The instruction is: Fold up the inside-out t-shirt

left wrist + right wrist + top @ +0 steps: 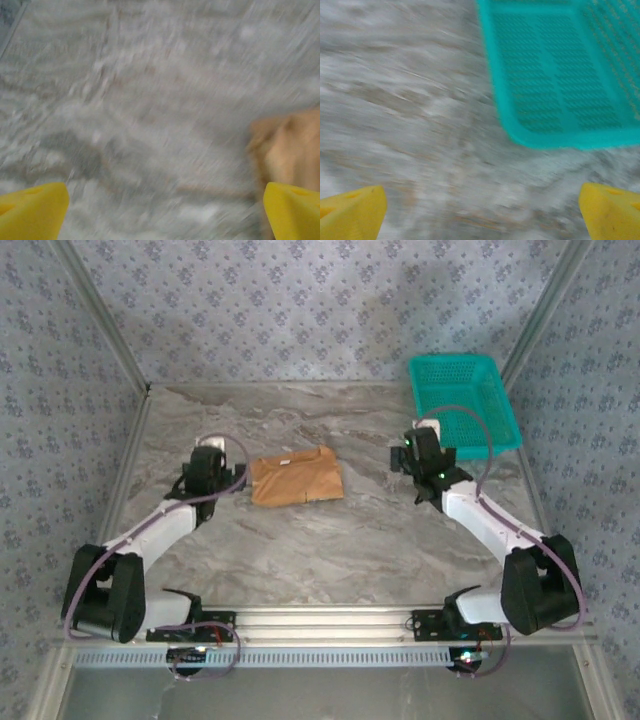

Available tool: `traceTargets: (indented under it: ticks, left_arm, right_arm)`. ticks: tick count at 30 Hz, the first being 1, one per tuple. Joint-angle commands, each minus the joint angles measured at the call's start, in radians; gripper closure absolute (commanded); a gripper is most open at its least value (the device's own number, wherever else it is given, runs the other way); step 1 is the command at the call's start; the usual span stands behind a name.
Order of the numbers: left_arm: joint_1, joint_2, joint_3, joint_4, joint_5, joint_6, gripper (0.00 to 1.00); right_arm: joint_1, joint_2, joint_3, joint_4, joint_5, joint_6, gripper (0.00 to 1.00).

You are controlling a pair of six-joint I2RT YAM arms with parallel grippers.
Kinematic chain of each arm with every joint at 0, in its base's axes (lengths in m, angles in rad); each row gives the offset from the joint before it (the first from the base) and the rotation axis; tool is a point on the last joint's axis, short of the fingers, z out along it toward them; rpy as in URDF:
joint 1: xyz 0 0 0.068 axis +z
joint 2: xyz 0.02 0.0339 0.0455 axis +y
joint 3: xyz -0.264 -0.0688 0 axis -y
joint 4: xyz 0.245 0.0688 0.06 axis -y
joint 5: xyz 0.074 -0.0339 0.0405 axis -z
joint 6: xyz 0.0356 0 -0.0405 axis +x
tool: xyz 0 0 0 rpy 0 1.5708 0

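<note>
The tan inside-out t-shirt [296,479] lies folded into a small rectangle in the middle of the marble table. My left gripper [212,462] hovers just left of it, open, with nothing between its yellow fingertips [32,210]. An edge of the t-shirt [290,150] shows at the right of the left wrist view. My right gripper [425,455] is off to the shirt's right, beside the basket, open and empty, its yellow fingertips [610,210] spread wide over bare table.
A teal mesh basket [505,405] stands at the back right corner; its near corner [540,137] is close ahead of the right gripper. Patterned walls and metal frame posts enclose the table [330,550].
</note>
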Motion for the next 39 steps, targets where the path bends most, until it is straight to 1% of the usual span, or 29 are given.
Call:
traceTargets:
  ticks: [1,3,4,5,7,8,9,10,11,17,19,20,21,22,23,24,25,26,27,28,29,30,31,33,34,37,39]
  left_arm:
    - [0.01,-0.036,-0.124,0.26,-0.105,0.199,0.0]
    - [0.047,-0.025,-0.18,0.341,-0.112,0.182,0.0]
    - [0.073,-0.017,-0.2,0.372,-0.088,0.163,0.0]
    - [0.09,-0.023,-0.197,0.363,-0.064,0.149,0.0]
    - [0.127,-0.032,-0.228,0.443,-0.011,0.132,0.0]
    - [0.16,-0.034,-0.241,0.48,0.02,0.108,0.0]
    - [0.192,-0.03,-0.242,0.494,0.05,0.085,0.0]
    - [0.216,-0.026,-0.245,0.508,0.08,0.076,0.0]
    - [0.233,-0.021,-0.251,0.536,0.098,0.068,0.0]
    - [0.259,0.027,-0.251,0.62,0.115,0.058,0.0]
    - [0.265,0.049,-0.24,0.635,0.124,0.06,0.0]
    - [0.273,0.056,-0.228,0.621,0.135,0.053,0.0]
    - [0.279,0.06,-0.223,0.616,0.15,0.048,0.0]
    - [0.284,0.061,-0.225,0.625,0.162,0.043,0.0]
    - [0.29,0.075,-0.245,0.678,0.182,0.03,0.0]
    - [0.295,0.118,-0.27,0.772,0.181,0.009,0.0]
    - [0.298,0.173,-0.28,0.837,0.179,0.005,0.0]
    - [0.298,0.242,-0.273,0.892,0.183,0.008,0.0]
    - [0.298,0.275,-0.249,0.898,0.201,0.016,0.0]
    - [0.298,0.241,-0.212,0.762,0.214,0.014,0.0]
    - [0.296,0.248,-0.211,0.782,0.212,0.024,0.0]
    - [0.294,0.265,-0.232,0.848,0.209,0.025,0.0]
    - [0.294,0.244,-0.222,0.794,0.199,0.018,0.0]
    - [0.287,0.255,-0.219,0.804,0.201,0.032,0.0]
    - [0.281,0.245,-0.202,0.755,0.204,0.04,0.0]
    - [0.273,0.249,-0.193,0.745,0.245,0.063,0.0]
    - [0.276,0.25,-0.192,0.746,0.245,0.063,0.0]
  right_arm:
    - [-0.058,-0.026,-0.135,0.203,0.11,-0.145,0.0]
    - [-0.093,-0.035,-0.198,0.251,0.071,-0.136,0.0]
    - [-0.106,-0.036,-0.226,0.284,0.064,-0.133,0.0]
    - [-0.12,-0.034,-0.265,0.333,0.06,-0.133,0.0]
    - [-0.151,-0.021,-0.338,0.445,0.031,-0.136,0.0]
    - [-0.168,-0.009,-0.373,0.528,0.011,-0.14,0.0]
    - [-0.174,-0.013,-0.384,0.576,0.012,-0.165,0.0]
    - [-0.176,-0.018,-0.404,0.608,-0.017,-0.176,0.0]
    - [-0.184,-0.015,-0.428,0.681,-0.035,-0.207,0.0]
    - [-0.211,0.052,-0.433,0.82,-0.087,-0.24,0.0]
    - [-0.227,0.105,-0.457,0.909,-0.125,-0.24,0.0]
    - [-0.235,0.144,-0.475,0.997,-0.14,-0.253,0.0]
    - [-0.247,0.153,-0.48,1.029,-0.146,-0.244,0.0]
    - [-0.257,0.132,-0.47,0.974,-0.168,-0.231,0.0]
    - [-0.276,0.13,-0.476,0.964,-0.224,-0.226,0.0]
    - [-0.294,0.152,-0.494,1.015,-0.27,-0.22,0.0]
    - [-0.31,0.188,-0.502,1.05,-0.288,-0.209,0.0]
    - [-0.308,0.229,-0.497,1.122,-0.279,-0.219,0.0]
    - [-0.299,0.209,-0.478,1.059,-0.264,-0.219,0.0]
    - [-0.312,0.19,-0.468,0.999,-0.277,-0.205,0.0]
    - [-0.313,0.205,-0.469,1.021,-0.275,-0.206,0.0]
    - [-0.308,0.203,-0.471,1.031,-0.261,-0.208,0.0]
    - [-0.306,0.197,-0.475,1.021,-0.255,-0.207,0.0]
    - [-0.3,0.201,-0.477,1.037,-0.244,-0.211,0.0]
    - [-0.301,0.2,-0.478,1.034,-0.245,-0.21,0.0]
    - [-0.301,0.2,-0.478,1.037,-0.244,-0.21,0.0]
    - [-0.3,0.201,-0.477,1.038,-0.244,-0.21,0.0]
